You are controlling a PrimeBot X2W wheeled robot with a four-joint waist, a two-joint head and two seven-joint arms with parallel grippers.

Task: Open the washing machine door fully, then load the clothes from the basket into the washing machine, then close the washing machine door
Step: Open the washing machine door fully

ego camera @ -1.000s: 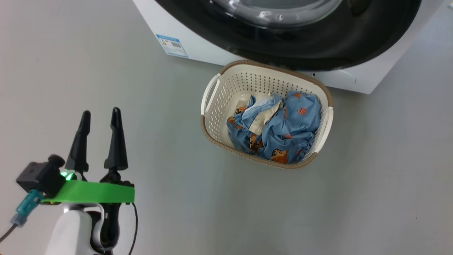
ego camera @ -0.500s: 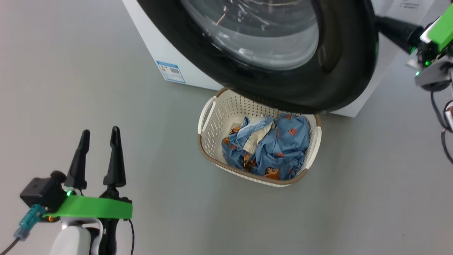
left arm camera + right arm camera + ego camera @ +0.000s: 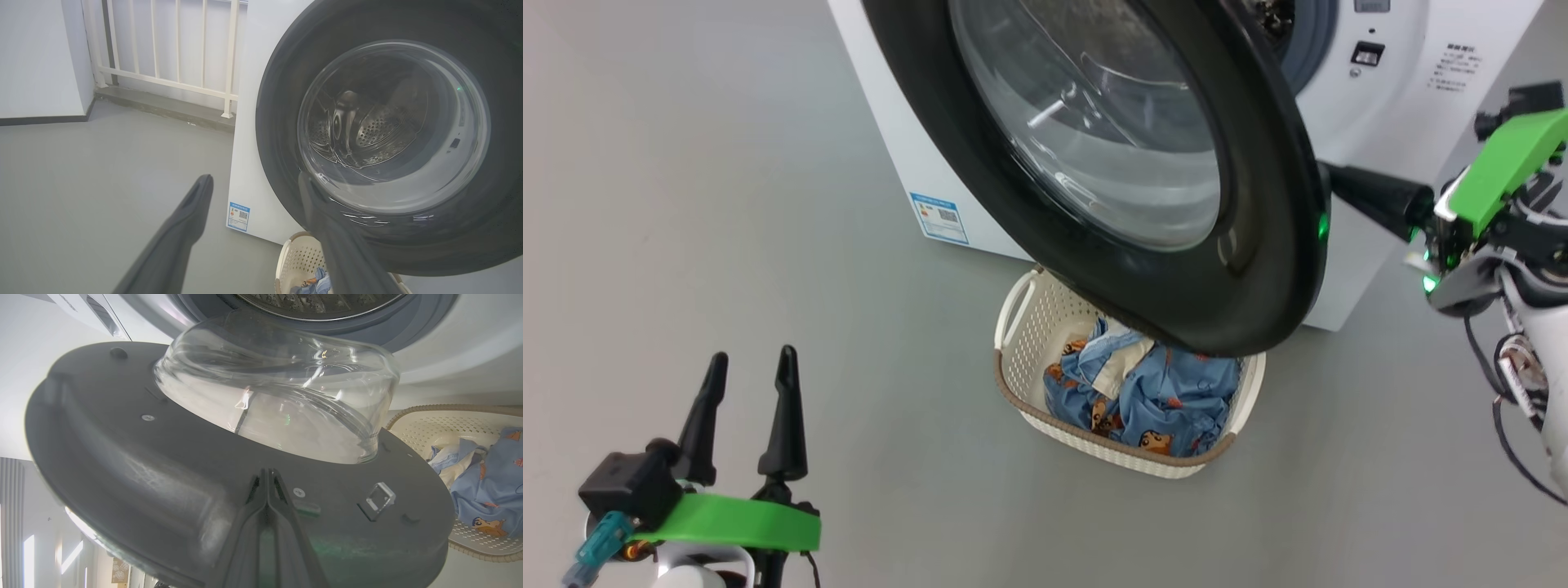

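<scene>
The washing machine (image 3: 1372, 106) stands at the top of the head view, its black round door (image 3: 1258, 269) swung partly open and hanging over the basket (image 3: 1029, 327). Blue bear-print clothes (image 3: 1160, 392) lie in the basket. My right gripper (image 3: 1331, 184) is shut, its tips behind the door's free edge. In the right wrist view its shut tips (image 3: 267, 471) rest against the door's grey inner face (image 3: 143, 465), below the glass bowl (image 3: 278, 388). My left gripper (image 3: 747, 376) stands open over bare floor at the lower left, holding nothing.
A blue label (image 3: 939, 218) marks the machine's left side. A white railing (image 3: 171, 61) and a wall stand behind the machine in the left wrist view. Grey floor (image 3: 727, 204) spreads left of the basket and in front of it.
The door has swung further open, out over the basket, with my shut right gripper coming into view behind its edge. The head camera has tilted up. My left gripper stays open.
</scene>
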